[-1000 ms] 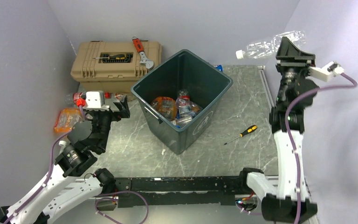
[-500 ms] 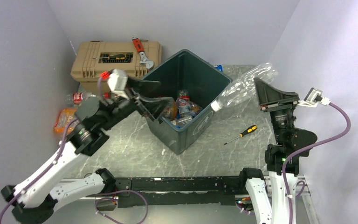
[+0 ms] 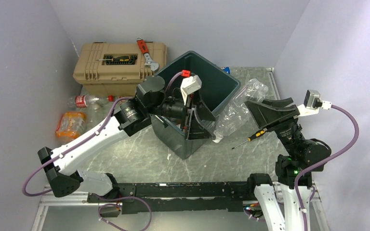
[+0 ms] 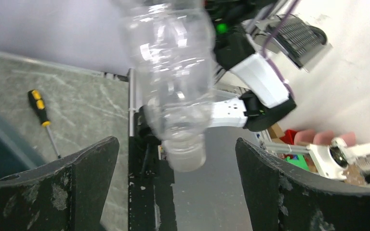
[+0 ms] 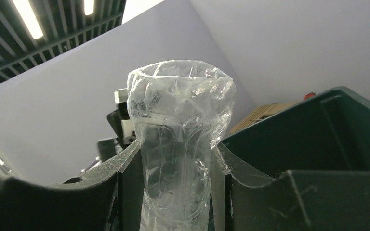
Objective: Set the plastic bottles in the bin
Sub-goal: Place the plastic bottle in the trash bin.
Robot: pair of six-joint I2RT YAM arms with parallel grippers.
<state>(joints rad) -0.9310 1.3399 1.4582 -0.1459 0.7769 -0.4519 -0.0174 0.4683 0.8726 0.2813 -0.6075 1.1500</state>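
I am noting the right end effector, still high up, clenching a crushed clear bottle that is hanging cap-down just outside the bin. The left end effector, having swung across, is gaping empty toward it; a handover looks pending.
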